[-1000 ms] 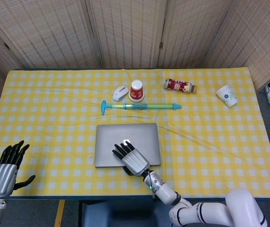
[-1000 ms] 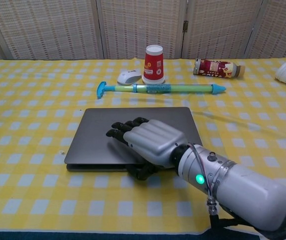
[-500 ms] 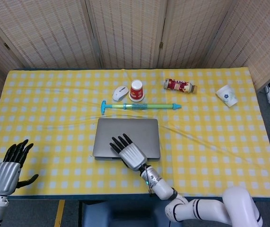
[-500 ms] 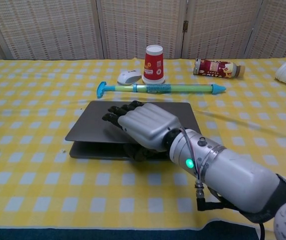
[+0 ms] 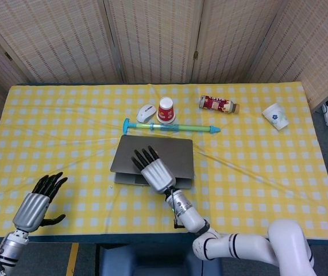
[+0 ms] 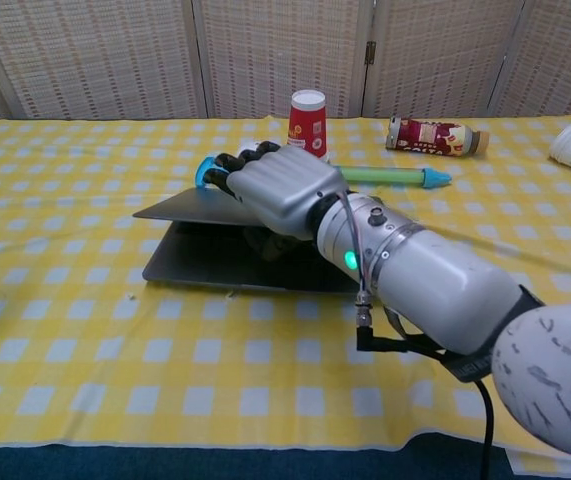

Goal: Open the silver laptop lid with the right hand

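The silver laptop (image 5: 166, 150) lies in the middle of the yellow checked table, its lid (image 6: 180, 206) lifted a little off the base (image 6: 215, 268) at the front. My right hand (image 5: 152, 170) grips the lid's front edge, fingers lying over the top and thumb underneath (image 6: 277, 186). My left hand (image 5: 38, 204) hovers at the table's front left corner, fingers spread and holding nothing.
Just behind the laptop lies a blue-green tube (image 5: 201, 128) (image 6: 385, 177). Beyond it stand an upside-down red cup (image 5: 166, 109) (image 6: 307, 120) and a white mouse (image 5: 146, 112). A bottle (image 5: 218, 104) (image 6: 435, 136) and a white paper cup (image 5: 276, 116) lie at the back right.
My right hand has risen and moved back, lifting the lid's front edge off the base. The left hand has moved right and forward along the front edge.
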You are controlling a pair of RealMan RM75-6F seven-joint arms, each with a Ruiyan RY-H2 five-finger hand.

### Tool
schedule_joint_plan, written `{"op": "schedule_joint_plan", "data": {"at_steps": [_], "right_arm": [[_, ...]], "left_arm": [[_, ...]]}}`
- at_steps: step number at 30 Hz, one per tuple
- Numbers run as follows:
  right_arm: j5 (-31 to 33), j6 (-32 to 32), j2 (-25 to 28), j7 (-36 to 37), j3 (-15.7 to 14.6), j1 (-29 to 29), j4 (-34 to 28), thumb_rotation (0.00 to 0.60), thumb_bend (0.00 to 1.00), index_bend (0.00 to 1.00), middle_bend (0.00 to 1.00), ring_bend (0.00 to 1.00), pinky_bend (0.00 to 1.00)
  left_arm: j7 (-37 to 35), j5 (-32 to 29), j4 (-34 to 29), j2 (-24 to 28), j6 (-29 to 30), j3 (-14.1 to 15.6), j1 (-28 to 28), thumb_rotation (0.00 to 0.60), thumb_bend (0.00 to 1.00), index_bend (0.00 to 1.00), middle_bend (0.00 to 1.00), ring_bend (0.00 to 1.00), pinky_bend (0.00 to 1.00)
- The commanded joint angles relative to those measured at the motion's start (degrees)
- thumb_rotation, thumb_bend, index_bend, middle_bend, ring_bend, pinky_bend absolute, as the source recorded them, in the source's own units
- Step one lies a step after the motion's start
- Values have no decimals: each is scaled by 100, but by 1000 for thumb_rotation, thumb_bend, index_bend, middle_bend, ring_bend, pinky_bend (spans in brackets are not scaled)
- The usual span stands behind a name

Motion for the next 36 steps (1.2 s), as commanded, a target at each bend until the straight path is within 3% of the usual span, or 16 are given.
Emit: {"op": "schedule_joint_plan", "data": {"at_steps": [1,4,7,12,21,36], "right_arm": [[192,54,7,-143,131,136,-18,540,640,0,0,0,0],[300,108,35,-208,180,213,-49,542,640,0,0,0,0],[375,161,72,-266,171,265,-70,542,640,0,0,0,0],[479,247,100,-303,115,321,-72,541,641,0,0,0,0],[563,350,93,-266,48,431,-74,541,640,0,0,0,0],[769,370,28,-165,6,590,162,543,642,0,0,0,0]], "left_arm": [[-108,216,-20,-17,-306,74,-285,600,314,30,25,15,0],[-261,319,-55,-12,-724,115,-605,600,522,36,31,21,0],[-396,316,-33,-109,-1148,82,-935,600,669,36,31,21,0],[-320,28,99,-396,-1945,-75,-1457,600,808,21,30,10,0],[-162,-687,511,-984,-2902,-333,-2056,600,855,2,22,0,0],[351,-1091,690,-1305,-3195,-238,-2327,600,863,22,68,0,0]]}}
